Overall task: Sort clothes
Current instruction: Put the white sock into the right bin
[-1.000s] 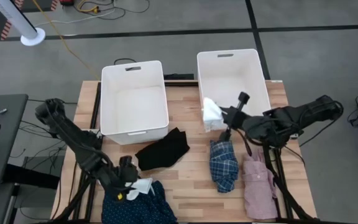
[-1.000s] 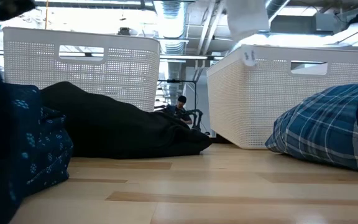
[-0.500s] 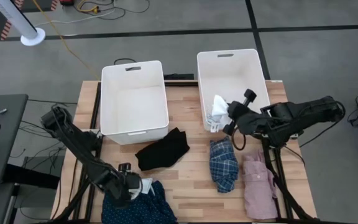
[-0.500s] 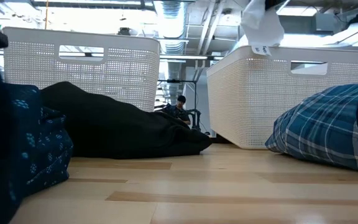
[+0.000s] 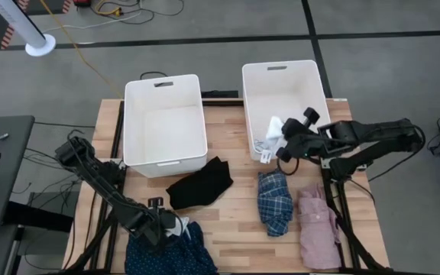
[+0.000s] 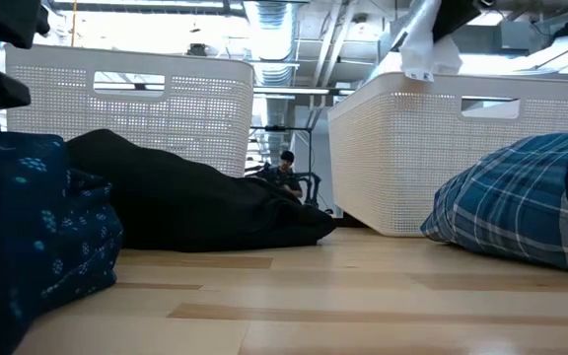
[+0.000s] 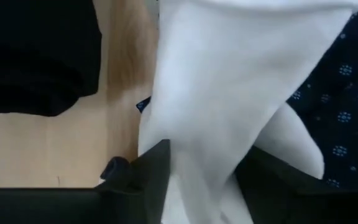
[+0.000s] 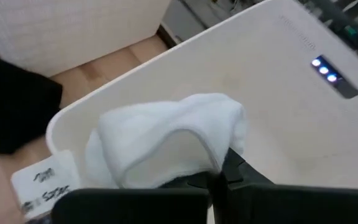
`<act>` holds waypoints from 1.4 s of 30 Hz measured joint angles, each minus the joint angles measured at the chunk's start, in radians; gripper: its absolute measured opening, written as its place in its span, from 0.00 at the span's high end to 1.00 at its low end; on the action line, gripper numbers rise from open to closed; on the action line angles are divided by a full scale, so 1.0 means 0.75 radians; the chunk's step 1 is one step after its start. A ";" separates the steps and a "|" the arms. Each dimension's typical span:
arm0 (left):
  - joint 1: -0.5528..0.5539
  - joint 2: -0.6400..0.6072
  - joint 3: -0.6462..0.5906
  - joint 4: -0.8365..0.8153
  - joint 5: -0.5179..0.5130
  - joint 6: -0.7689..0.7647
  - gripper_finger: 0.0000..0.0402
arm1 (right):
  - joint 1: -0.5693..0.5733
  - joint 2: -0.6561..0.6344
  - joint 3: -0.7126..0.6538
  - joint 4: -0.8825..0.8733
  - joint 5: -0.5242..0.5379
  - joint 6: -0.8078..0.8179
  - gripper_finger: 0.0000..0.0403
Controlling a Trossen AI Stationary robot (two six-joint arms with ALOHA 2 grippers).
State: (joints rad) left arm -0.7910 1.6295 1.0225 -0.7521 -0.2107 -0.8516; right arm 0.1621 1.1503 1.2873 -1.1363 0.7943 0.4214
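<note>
High view: right gripper (image 5: pixel 275 142) is pinching a white garment (image 5: pixel 270 136) over the right bin (image 5: pixel 285 76). Left gripper (image 5: pixel 176 228) is working a white piece (image 5: pixel 179 227) on the navy patterned garment (image 5: pixel 176 256); black garment (image 5: pixel 199 184), plaid (image 5: pixel 274 200) and pink (image 5: pixel 318 221) are lying on the tabletop (image 5: pixel 235 229).

Low view: garment is dangling limp above the rim, so soft and light; grab a bunched fold.

Left wrist: jaws are straddling white cloth; can't tell if clamped.

Right wrist: jaws are pressed shut on cloth.

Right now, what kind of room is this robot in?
Probably a robotics lab or workshop: a wooden workbench on a grey concrete floor, cables trailing across it, and bare ceiling ducts overhead.
</note>
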 joint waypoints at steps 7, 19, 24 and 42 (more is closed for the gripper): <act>0.000 0.000 0.000 0.001 0.008 0.012 0.89 | -0.043 0.001 0.000 -0.039 -0.085 0.064 0.95; -0.002 -0.128 0.000 0.009 -0.061 0.004 0.99 | -0.144 0.003 0.000 -0.185 -0.126 0.175 0.87; -0.002 -0.218 0.000 0.020 -0.146 0.029 0.99 | -0.187 0.047 0.000 -0.213 -0.153 0.175 0.87; -0.003 -0.334 0.001 0.262 -0.252 0.278 1.00 | -0.311 0.147 0.000 -0.249 -0.275 0.090 0.73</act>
State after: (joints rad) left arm -0.7929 1.3792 1.0229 -0.5558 -0.3998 -0.6433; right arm -0.0711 1.2608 1.2873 -1.3228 0.5884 0.4892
